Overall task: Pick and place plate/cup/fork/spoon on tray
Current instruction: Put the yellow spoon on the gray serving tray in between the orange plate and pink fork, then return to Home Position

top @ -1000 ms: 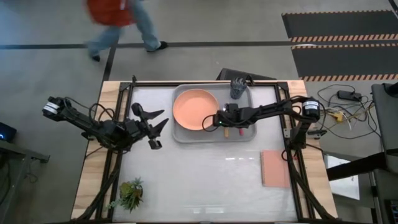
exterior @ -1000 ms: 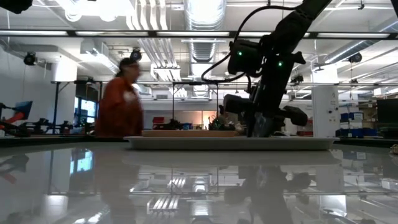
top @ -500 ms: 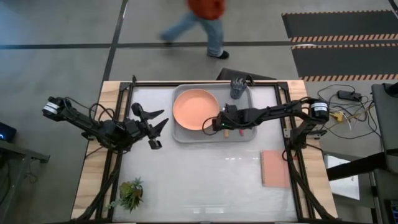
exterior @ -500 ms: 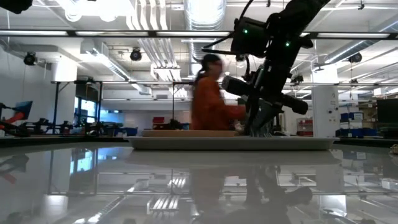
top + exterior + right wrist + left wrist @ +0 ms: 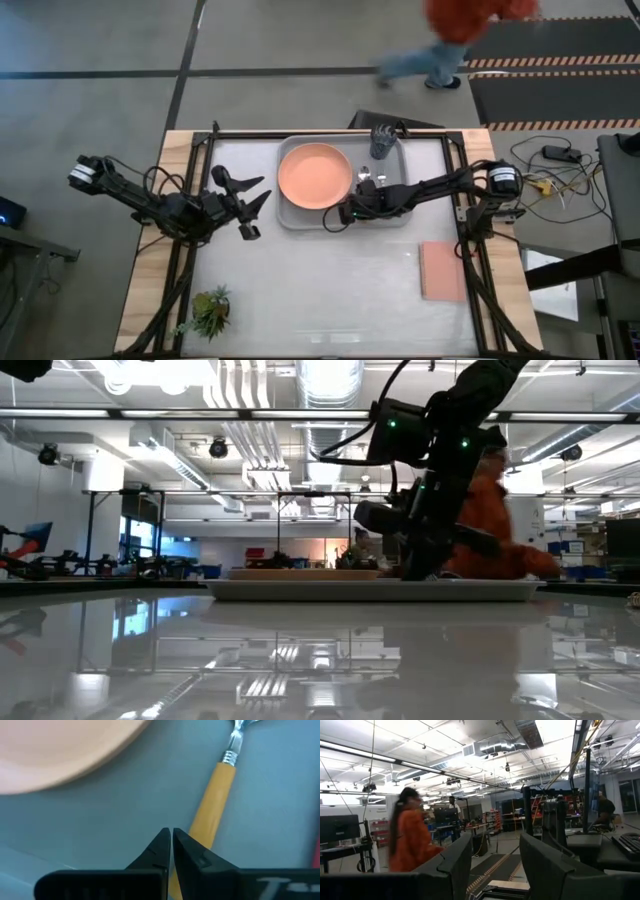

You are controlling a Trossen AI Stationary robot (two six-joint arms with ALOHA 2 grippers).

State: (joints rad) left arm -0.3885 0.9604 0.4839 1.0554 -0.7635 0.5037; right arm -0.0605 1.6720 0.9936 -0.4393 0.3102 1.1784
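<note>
No writing legible on spoon [image 5: 214,809] or tray [image 5: 100,820]

Plate [image 5: 315,175], cup [image 5: 382,143] and orange-handled spoon [image 5: 212,813] lie in tray [image 5: 290,212].

The plate [image 5: 315,174] and cup [image 5: 382,142] crowd the tray [image 5: 290,216]; bare tabletop [image 5: 320,280] lies open in front.

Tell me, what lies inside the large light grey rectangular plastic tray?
Inside the large light grey plastic tray lie the round salmon-orange plate, the small dark blue-grey cup and the orange-handled spoon. The right gripper hangs over it, covering most of the fork.
</note>
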